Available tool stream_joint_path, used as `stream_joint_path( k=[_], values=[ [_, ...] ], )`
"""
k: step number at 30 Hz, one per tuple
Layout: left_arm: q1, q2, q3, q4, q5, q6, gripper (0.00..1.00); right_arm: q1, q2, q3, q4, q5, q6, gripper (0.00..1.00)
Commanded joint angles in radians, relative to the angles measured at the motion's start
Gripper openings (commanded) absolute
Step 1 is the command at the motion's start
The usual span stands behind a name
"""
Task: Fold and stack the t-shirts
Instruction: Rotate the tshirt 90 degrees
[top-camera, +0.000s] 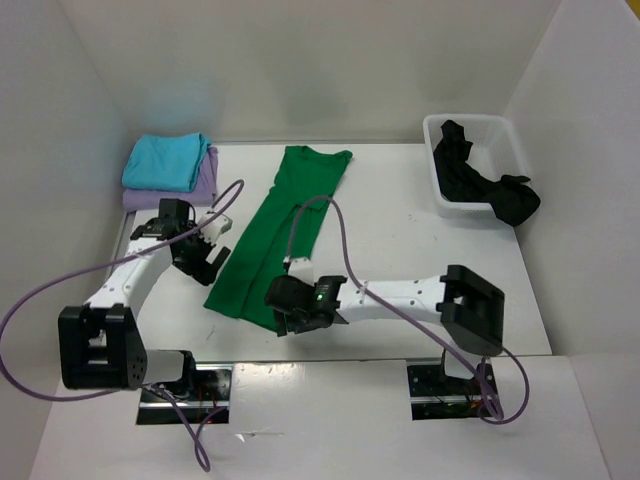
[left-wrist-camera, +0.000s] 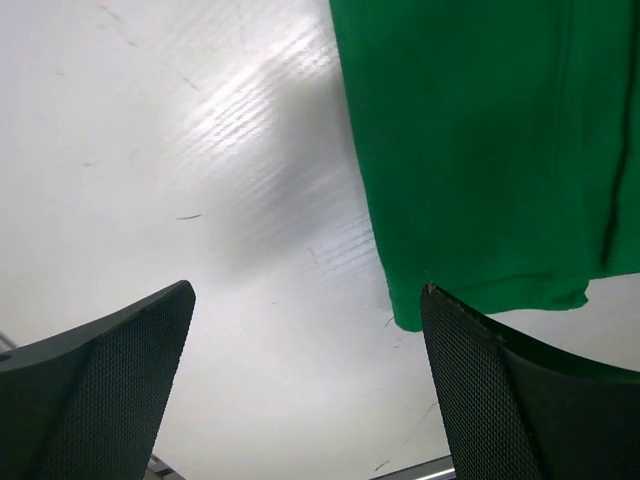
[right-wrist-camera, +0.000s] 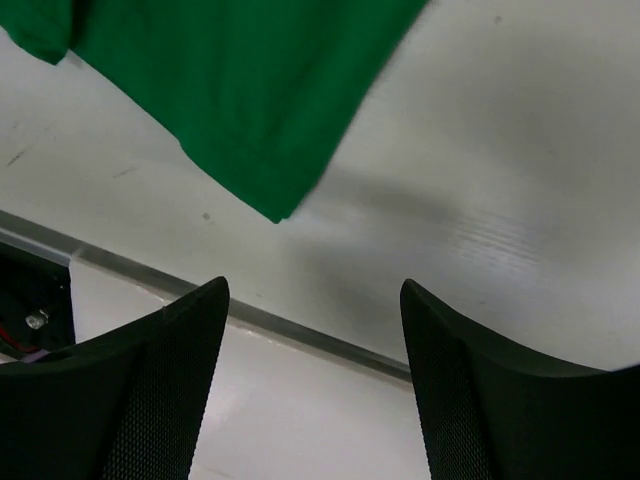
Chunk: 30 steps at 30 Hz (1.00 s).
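Green cloth lies in the middle of the worktop: the green shirt is folded lengthwise into a long, narrow strip. Its long axis runs on a slant, with the collar at the far end, about the middle of the far edge, and the hem at the near end, further to the left. The strip lies flat and fairly smooth, widening toward the hem, and one long crease runs down it.

The left tool hangs just beside the left corner of the hem. In the left wrist view its jaws stand wide apart over bare worktop with nothing between them, and the hem corner of the green shirt shows just past the tip of one finger. The right tool is at the hem's right corner, near the front edge of the worktop. Its jaws are parted too and hold nothing; in the right wrist view the hem corner lies beyond the fingers, apart from them.

At the far left corner the turquoise shirt sits folded on top of the lavender shirt, whose edge shows on the right and near sides. At the far right, the black shirt lies crumpled in the bin and spills over its near right rim.
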Motion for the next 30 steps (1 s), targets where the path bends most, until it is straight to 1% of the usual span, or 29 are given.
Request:
stream_joint_path(
  k=[1, 2, 4, 7, 10, 11, 13, 14, 15, 18, 22, 27, 30],
  values=[
    [0.012, -0.094, -0.02, 0.0, 0.003, -0.019, 1.0, -0.003, 0.025, 0.039, 0.099, -0.039, 0.142, 0.74],
    [0.012, -0.105, -0.02, 0.0, 0.003, -0.019, 1.0, -0.003, 0.067, 0.039, 0.109, -0.053, 0.151, 0.74],
    [0.012, -0.125, -0.029, 0.0, 0.003, -0.019, 1.0, 0.006, 0.103, 0.048, 0.109, -0.063, 0.183, 0.73],
    [0.012, -0.135, -0.029, 0.0, 0.003, -0.019, 1.0, 0.016, 0.151, 0.048, 0.129, -0.053, 0.183, 0.73],
    [0.012, -0.144, -0.029, 0.0, 0.013, -0.019, 1.0, 0.016, 0.183, 0.071, 0.12, -0.005, 0.197, 0.67],
    [0.012, -0.153, -0.029, 0.0, 0.013, -0.019, 1.0, 0.016, 0.207, 0.086, 0.12, -0.005, 0.197, 0.67],
    [0.012, -0.164, -0.038, 0.0, 0.013, -0.019, 1.0, 0.007, 0.217, 0.109, 0.12, 0.005, 0.197, 0.63],
    [0.012, -0.164, -0.038, 0.0, 0.013, -0.019, 1.0, 0.006, 0.232, 0.109, 0.111, 0.005, 0.223, 0.61],
    [0.012, -0.174, -0.038, 0.0, 0.013, -0.019, 1.0, 0.006, 0.232, 0.109, 0.102, 0.019, 0.239, 0.56],
    [0.012, -0.184, -0.038, 0.009, 0.013, -0.019, 1.0, -0.004, 0.204, 0.074, 0.112, 0.019, 0.269, 0.56],
    [0.012, -0.184, -0.038, 0.009, 0.022, -0.019, 1.0, -0.004, 0.129, 0.005, 0.113, 0.065, 0.326, 0.56],
    [0.012, -0.184, -0.048, 0.009, 0.022, -0.019, 1.0, -0.023, 0.111, -0.009, 0.103, 0.065, 0.381, 0.56],
    [0.012, -0.184, -0.048, 0.009, 0.022, -0.019, 1.0, -0.014, 0.097, -0.02, 0.103, 0.065, 0.372, 0.55]
  ],
)
